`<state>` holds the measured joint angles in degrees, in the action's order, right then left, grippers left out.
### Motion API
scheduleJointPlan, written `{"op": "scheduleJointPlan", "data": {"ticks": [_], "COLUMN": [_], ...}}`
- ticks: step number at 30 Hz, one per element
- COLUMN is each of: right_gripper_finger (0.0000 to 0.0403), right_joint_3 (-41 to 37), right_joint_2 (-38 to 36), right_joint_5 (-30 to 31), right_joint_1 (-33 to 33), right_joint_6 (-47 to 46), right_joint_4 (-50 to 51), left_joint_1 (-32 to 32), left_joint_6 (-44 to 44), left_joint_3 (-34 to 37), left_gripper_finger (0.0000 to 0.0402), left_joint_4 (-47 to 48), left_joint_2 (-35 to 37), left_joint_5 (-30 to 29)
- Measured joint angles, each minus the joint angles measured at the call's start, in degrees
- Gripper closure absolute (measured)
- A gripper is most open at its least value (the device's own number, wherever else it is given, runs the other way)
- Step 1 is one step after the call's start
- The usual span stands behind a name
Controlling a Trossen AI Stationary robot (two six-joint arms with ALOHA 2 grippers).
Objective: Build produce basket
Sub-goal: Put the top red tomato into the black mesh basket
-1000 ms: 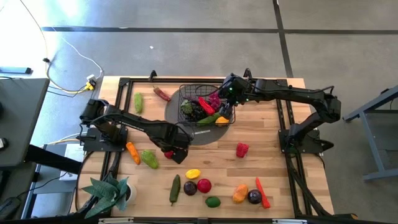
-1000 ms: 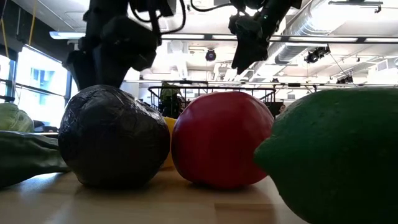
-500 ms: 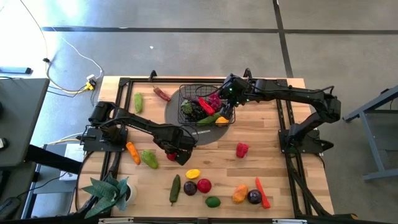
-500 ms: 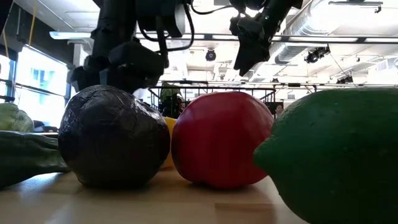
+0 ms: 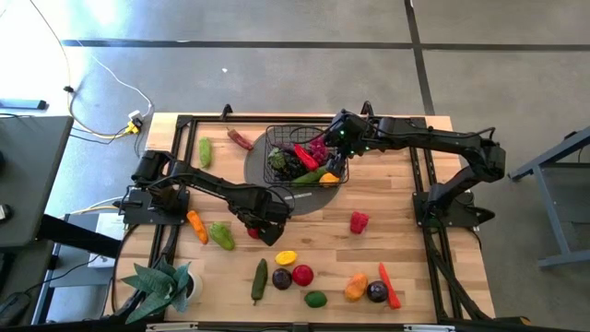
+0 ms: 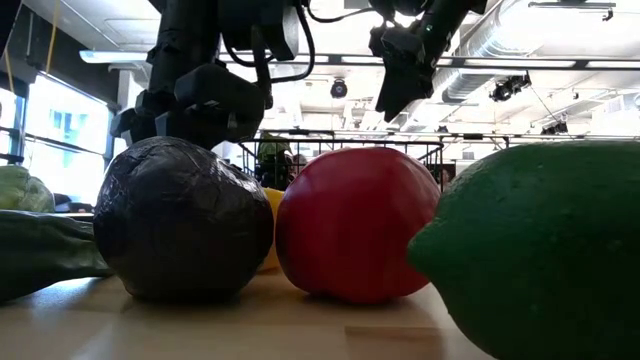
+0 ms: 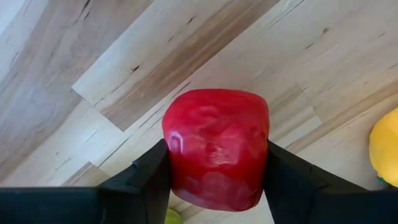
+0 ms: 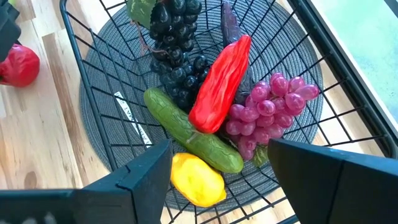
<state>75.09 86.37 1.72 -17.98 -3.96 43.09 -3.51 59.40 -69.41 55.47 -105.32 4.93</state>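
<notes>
Landmark = basket (image 5: 305, 157). Over it: right gripper (image 5: 343, 140) hangs at its rim, blocks entry from that side. Inside crowded w/ produce (image 8: 219, 87). Near side: left gripper (image 5: 258, 221) + arm cross the path, jaws pressed to a red fruit (image 7: 216, 149). Bare wood (image 5: 387, 198) beside basket toward the red pepper (image 5: 359, 221) = open lane.

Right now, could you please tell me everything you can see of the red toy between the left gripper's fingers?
The red toy is a glossy, blocky, plastic-looking piece of produce, faintly lobed. It sits on the wooden table, front of the basket. The left gripper has a dark finger pressed on each side of it.
</notes>
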Motion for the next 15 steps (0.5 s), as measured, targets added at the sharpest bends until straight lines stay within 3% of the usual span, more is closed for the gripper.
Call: {"op": "scheduleJointPlan", "data": {"ticks": [15], "right_gripper_finger": [0.0153], "right_joint_3": [0.0], "right_joint_2": [0.0], "right_joint_5": [0.2], "right_joint_1": [0.0], "right_joint_6": [-0.1], "right_joint_4": [-0.3], "left_joint_1": [0.0], "left_joint_6": [-1.1], "left_joint_3": [-1.9], "left_gripper_finger": [0.0213], "left_joint_4": [0.2], "left_joint_2": [3.7], "left_joint_5": [-0.8]}}
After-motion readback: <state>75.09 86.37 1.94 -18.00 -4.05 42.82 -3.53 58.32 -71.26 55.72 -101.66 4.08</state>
